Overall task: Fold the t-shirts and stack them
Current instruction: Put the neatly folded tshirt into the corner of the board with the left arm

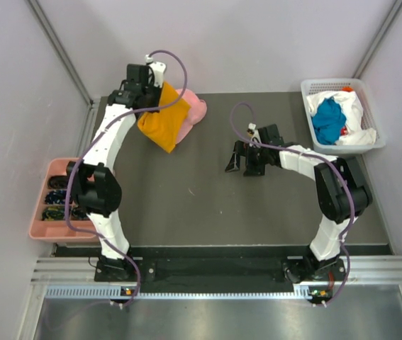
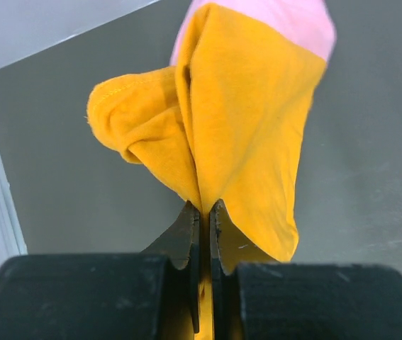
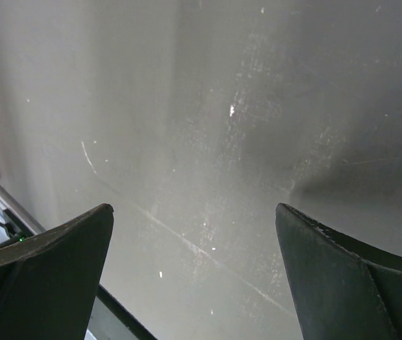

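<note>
Drooping orange-yellow t-shirt [image 2: 250, 127], bunched, creased

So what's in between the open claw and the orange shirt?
Nothing: only bare dark table lies between the right gripper and the orange t-shirt, as the top view shows.

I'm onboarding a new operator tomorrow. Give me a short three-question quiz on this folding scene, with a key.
1. True or false: the right gripper is shut on a shirt.
2. The left gripper is: A open and empty; B shut on the orange-yellow t-shirt; C shut and empty.
3. Where does the teal-blue shirt lie?
Key: 1 false, it stands open over the table; 2 B; 3 in the white basket at the far right.
</note>
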Robot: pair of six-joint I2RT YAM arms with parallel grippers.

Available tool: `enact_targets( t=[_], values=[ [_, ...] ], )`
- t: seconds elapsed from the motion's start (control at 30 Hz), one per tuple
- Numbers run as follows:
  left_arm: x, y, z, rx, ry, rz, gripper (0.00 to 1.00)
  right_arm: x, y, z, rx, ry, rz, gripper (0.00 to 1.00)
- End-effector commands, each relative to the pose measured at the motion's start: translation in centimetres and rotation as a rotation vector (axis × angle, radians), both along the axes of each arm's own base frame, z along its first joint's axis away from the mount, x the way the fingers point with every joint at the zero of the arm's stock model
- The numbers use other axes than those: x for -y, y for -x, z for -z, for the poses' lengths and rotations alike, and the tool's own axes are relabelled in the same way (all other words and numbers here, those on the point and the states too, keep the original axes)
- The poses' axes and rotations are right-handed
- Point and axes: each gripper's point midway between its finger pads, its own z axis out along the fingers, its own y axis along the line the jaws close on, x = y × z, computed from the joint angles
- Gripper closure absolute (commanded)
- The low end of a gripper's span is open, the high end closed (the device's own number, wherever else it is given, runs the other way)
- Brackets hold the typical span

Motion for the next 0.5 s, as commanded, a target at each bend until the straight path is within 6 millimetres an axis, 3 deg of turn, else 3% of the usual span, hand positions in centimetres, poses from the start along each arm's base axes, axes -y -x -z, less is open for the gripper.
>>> enact_targets(
  t=[0.0,0.03,0.1,0.13,0.17,0.3,0.37,0.47],
  values=[
    [-3.1,-2.2,-2.6,0.066,0.036,0.000,1.00,-0.7,-0.2,0.7,0.001,-0.015,-0.016,0.03],
    [-3.5,-2.7,-2.1,0.056,0.041,0.000,1.00,-0.8,-0.2,0.7,0.000,-0.014,-0.016,0.03],
    [-4.8,-3.5,-2.8,0.070,0.059,-0.004,1.00,-0.8,-0.3,0.9,-0.005,-0.014,-0.014,0.03],
    [-5.1,-4.2,-1.9,0.055,0.065,-0.001,1.00,-0.8,-0.4,1.3,-0.012,-0.011,-0.014,0.03],
    [-6.1,-4.6,-2.8,0.074,0.075,-0.008,1.00,-1.0,-0.6,1.2,-0.012,-0.014,-0.013,0.03],
    [-6.7,-5.8,-2.5,0.073,0.103,0.025,1.00,-1.2,-0.8,1.9,-0.031,-0.015,-0.012,0.03],
    [-9.2,-6.4,-2.1,0.074,0.109,-0.003,1.00,-1.2,-1.0,2.2,-0.036,-0.013,-0.012,0.03],
    [-11.4,-7.3,-1.6,0.079,0.130,-0.021,1.00,-1.3,-1.2,2.3,-0.040,-0.012,-0.015,0.03]
  ],
)
